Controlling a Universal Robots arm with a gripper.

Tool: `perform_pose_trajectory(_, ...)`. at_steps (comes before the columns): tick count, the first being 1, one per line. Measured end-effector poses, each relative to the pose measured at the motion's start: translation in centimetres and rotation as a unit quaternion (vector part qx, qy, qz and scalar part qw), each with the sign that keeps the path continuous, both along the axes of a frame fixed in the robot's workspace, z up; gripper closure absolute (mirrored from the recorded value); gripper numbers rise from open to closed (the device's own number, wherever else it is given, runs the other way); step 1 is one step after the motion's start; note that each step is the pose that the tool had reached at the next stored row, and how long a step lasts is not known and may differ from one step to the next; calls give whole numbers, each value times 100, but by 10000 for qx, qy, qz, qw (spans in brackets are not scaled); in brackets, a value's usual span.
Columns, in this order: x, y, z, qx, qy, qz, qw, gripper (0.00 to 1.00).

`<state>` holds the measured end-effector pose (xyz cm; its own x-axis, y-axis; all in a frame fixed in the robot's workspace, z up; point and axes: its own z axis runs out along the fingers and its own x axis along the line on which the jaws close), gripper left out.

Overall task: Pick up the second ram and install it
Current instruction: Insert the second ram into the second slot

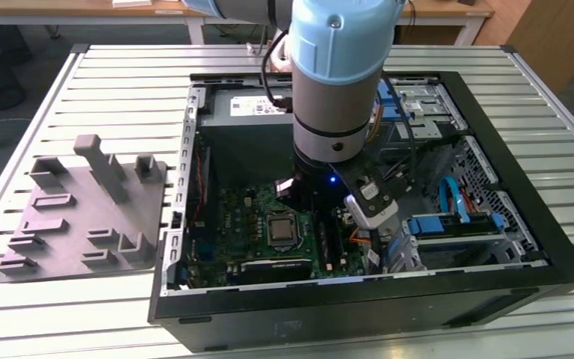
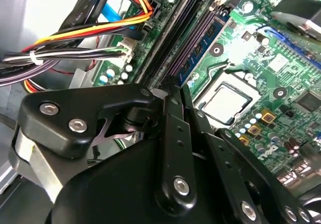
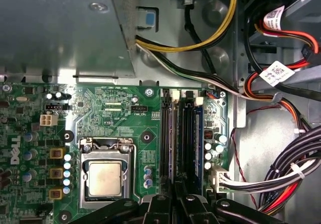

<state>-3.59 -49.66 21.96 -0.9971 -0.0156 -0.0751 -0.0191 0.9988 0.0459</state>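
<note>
My gripper (image 1: 352, 224) reaches down into the open computer case, over the memory slots (image 3: 167, 138) beside the processor socket (image 3: 104, 178). In both wrist views its black fingers close to a point at the near end of the slots, so the gripper (image 2: 175, 86) (image 3: 175, 196) looks shut. Whatever lies between the tips is hidden. A blue-green ram strip (image 2: 203, 48) (image 3: 198, 143) stands on edge in the slot on the cable side, just beside the tips. I cannot tell whether this strip is the second ram.
Bundled coloured cables (image 3: 281, 179) (image 2: 75, 53) hang close to the slots. The metal power supply (image 3: 60, 28) sits beyond the board. A grey fixture plate (image 1: 78, 217) with upright holders lies outside the case at the exterior view's left. The black case walls (image 1: 367, 299) ring the workspace.
</note>
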Motion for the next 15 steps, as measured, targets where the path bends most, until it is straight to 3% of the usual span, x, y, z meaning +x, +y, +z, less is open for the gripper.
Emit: perform_pose_trajectory(15,4,-8,-32,-4,6,135,9999,86)
